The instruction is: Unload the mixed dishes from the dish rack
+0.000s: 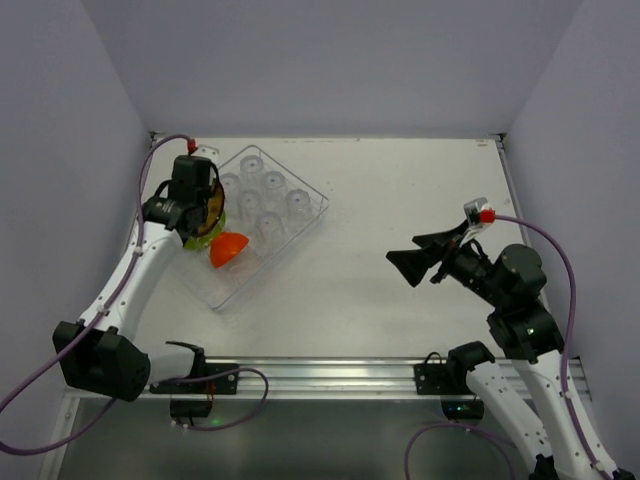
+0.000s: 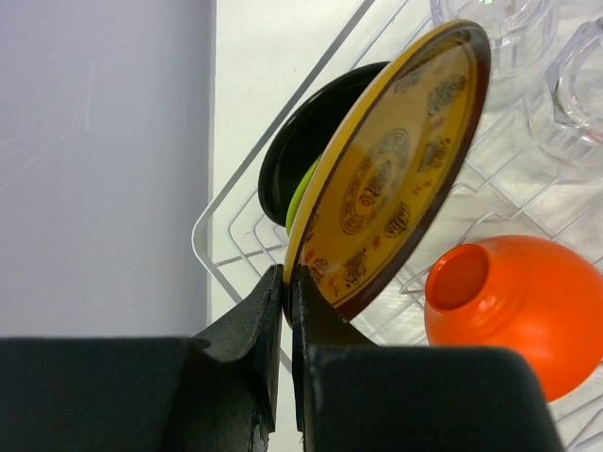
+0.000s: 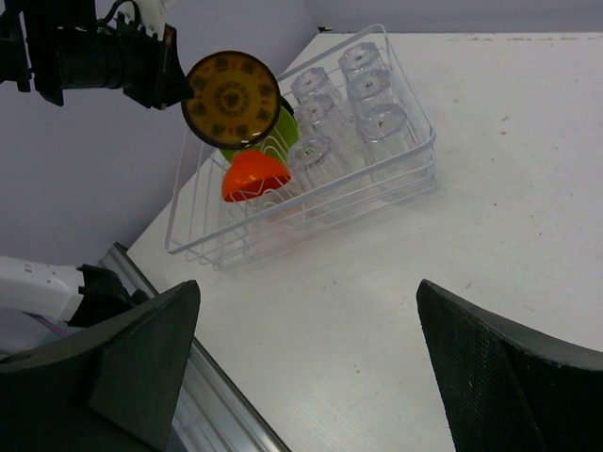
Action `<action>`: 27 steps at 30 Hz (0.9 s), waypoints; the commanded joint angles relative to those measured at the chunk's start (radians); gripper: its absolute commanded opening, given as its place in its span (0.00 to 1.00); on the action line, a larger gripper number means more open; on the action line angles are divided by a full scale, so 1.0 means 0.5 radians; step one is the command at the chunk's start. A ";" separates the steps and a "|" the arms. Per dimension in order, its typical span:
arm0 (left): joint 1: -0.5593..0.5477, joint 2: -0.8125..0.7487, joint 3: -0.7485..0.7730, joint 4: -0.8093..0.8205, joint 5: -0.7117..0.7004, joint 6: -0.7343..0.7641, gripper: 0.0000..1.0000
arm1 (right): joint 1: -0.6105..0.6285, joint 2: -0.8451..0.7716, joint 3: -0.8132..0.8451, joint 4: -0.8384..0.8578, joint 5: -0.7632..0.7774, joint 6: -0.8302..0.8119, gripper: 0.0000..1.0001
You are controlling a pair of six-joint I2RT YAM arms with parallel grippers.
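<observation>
Clamped on the rim of the yellow patterned plate, the left jaws are holding it on edge, face tilting toward the right arm, over the left end of the dish rack. Behind it one black plate and one green plate are standing, the wall close beside. One orange bowl is lying tipped; six clear cups are filling the far end. Bare worktop is stretching rightward to the right jaws, which are gaping wide.
</observation>
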 commanded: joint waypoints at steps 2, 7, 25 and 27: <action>-0.016 -0.143 0.112 0.001 0.048 -0.126 0.00 | 0.007 0.046 0.010 0.098 0.022 0.037 0.99; -0.016 -0.214 0.140 -0.014 0.131 -0.181 0.00 | 0.007 0.085 -0.008 0.135 -0.002 0.074 0.99; -0.020 -0.588 0.112 0.375 1.372 -1.030 0.00 | 0.010 0.487 -0.159 0.598 -0.514 0.473 0.91; -0.026 -0.625 -0.059 0.580 1.620 -1.208 0.00 | 0.019 0.552 -0.149 0.663 -0.563 0.531 0.89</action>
